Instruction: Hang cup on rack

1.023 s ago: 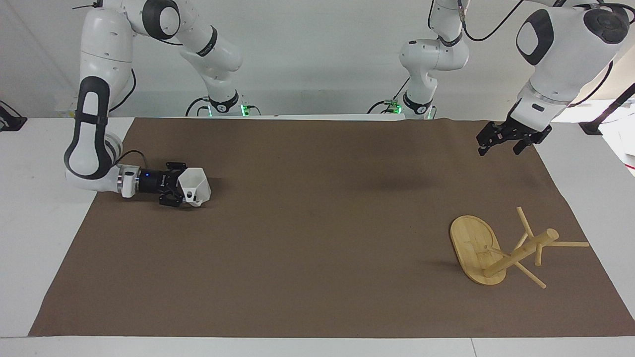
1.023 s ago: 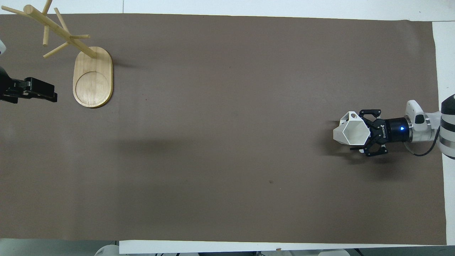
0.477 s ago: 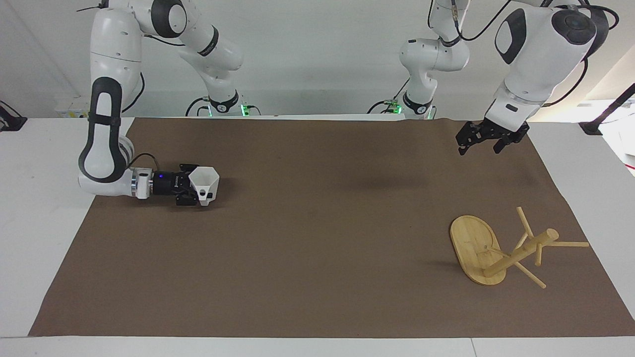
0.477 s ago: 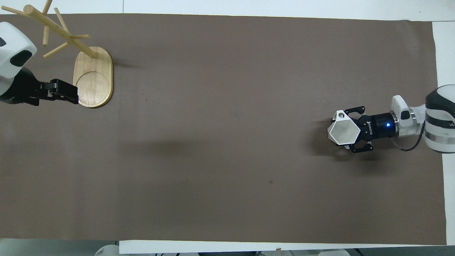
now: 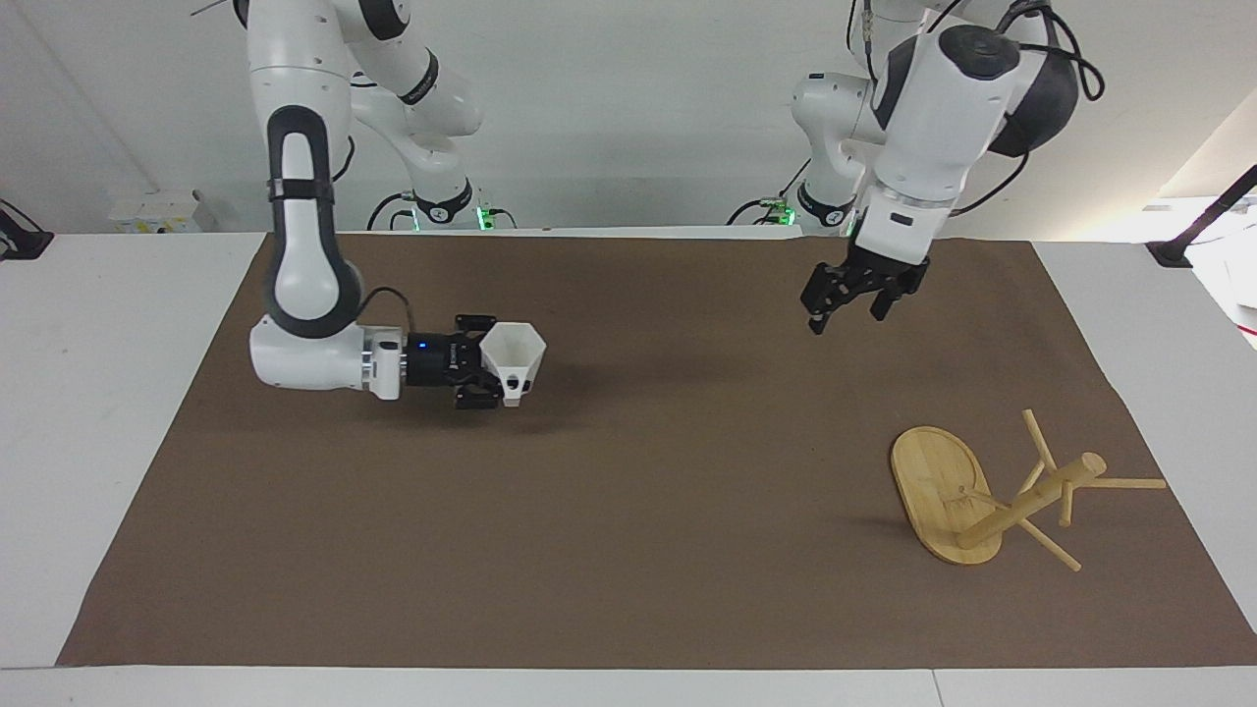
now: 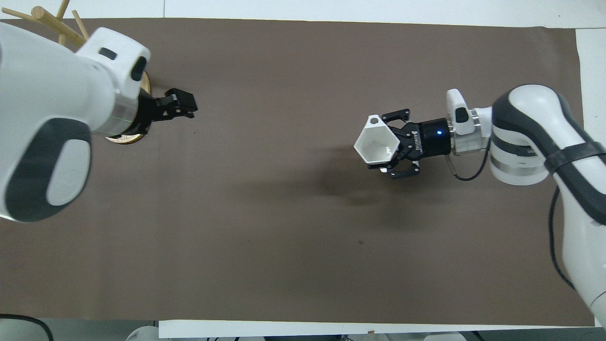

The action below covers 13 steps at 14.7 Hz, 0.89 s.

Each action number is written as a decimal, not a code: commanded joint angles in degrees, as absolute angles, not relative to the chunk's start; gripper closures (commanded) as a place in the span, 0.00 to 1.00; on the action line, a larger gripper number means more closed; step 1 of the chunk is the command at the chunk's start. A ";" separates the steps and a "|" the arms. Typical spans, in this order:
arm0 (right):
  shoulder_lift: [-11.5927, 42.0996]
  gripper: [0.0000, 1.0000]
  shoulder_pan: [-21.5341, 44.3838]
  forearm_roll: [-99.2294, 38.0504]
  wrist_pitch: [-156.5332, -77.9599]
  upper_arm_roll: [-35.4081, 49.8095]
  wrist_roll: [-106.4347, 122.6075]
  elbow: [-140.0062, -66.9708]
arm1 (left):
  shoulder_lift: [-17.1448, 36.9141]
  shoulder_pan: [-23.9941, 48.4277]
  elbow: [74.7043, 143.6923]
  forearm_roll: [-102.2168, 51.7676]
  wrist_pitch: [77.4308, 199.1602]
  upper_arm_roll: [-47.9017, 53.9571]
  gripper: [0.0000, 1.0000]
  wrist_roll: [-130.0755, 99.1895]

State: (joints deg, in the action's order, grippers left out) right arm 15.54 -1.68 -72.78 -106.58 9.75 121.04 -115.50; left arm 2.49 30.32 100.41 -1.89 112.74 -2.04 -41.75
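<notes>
The right gripper point(image 5: 488, 374) is clamped on the white faceted cup point(image 5: 514, 361), carried above the brown mat point(image 5: 628, 550) toward its middle. The left gripper point(image 5: 852, 298), fingers apparently spread and empty, hangs over the mat. The bamboo mug tree point(image 5: 992, 491) stands upright, but pressing the cup's handle loop onto a peg could tip it.

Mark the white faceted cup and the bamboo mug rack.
white faceted plastic cup point(image 5: 515, 355), facing view, on its outer side wall
light bamboo mug rack point(image 5: 935, 477), facing view, on its flat oval base
</notes>
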 commanded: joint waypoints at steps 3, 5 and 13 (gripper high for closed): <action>8.35 0.71 10.09 -76.64 -120.56 9.40 107.15 -116.72 | 9.22 35.58 95.19 -3.77 116.64 -2.99 0.00 -50.70; 8.35 0.70 12.12 -77.51 -123.04 9.40 106.35 -116.72 | 9.75 36.82 93.18 -6.49 113.84 -3.08 0.00 -50.80; 8.44 0.69 15.38 -78.75 -128.06 9.40 105.64 -116.81 | 11.43 39.11 89.74 -15.54 104.68 -2.99 0.00 -51.15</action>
State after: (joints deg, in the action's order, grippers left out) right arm 8.92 15.14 -77.48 -127.38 9.70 106.23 -116.18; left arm 11.44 37.90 89.72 -13.40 106.54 -2.05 -50.33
